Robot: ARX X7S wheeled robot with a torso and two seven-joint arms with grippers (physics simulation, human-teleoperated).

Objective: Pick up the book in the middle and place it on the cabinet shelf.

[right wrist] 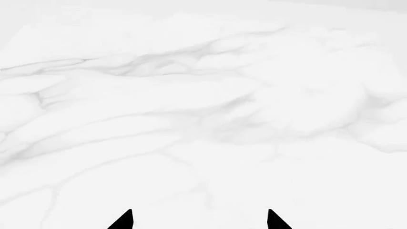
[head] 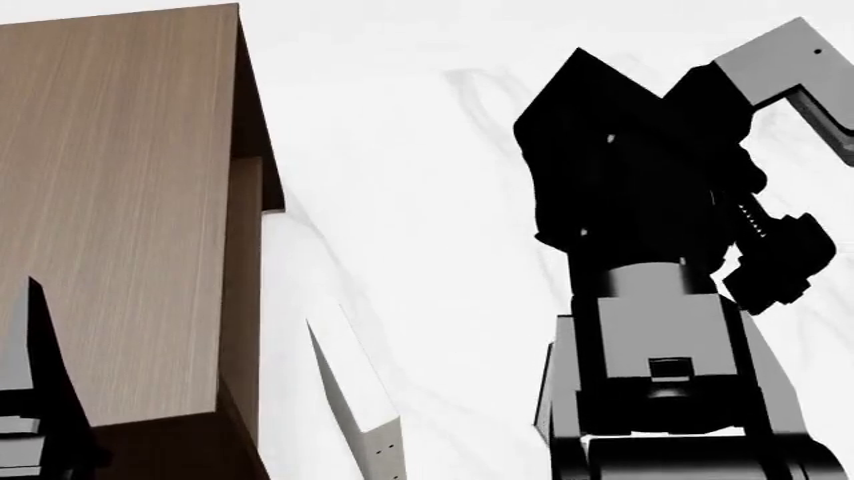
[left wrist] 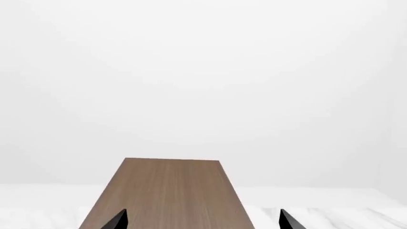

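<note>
In the left wrist view, the left gripper (left wrist: 202,220) shows only its 2 dark fingertips (left wrist: 116,221) at the near edge, set wide apart with nothing between them, and it hangs over the near end of the cabinet shelf (left wrist: 168,191), whose brown wood-grain top runs away toward a plain pale wall. In the right wrist view, the right gripper (right wrist: 199,220) likewise shows 2 black fingertips (right wrist: 124,221) spread well apart and holding nothing, above a white marble-veined surface (right wrist: 203,109) that fills the rest of that picture. In the head view, the left arm (head: 34,400) shows as a dark shape at the lower left corner, in front of the cabinet shelf (head: 114,200), which fills the left side as a long wood-grain top with a darker brown side wall along its right edge. Just right of the cabinet, low in the view, lies a whitish box-like book (head: 354,395) with tiny dots on its edge, on the white marble bench (head: 400,150). The right arm (head: 667,300), black and grey, rises large on the right side of that view. The dark grey book of the task cannot be made out in any of the 3 pictures.
</note>
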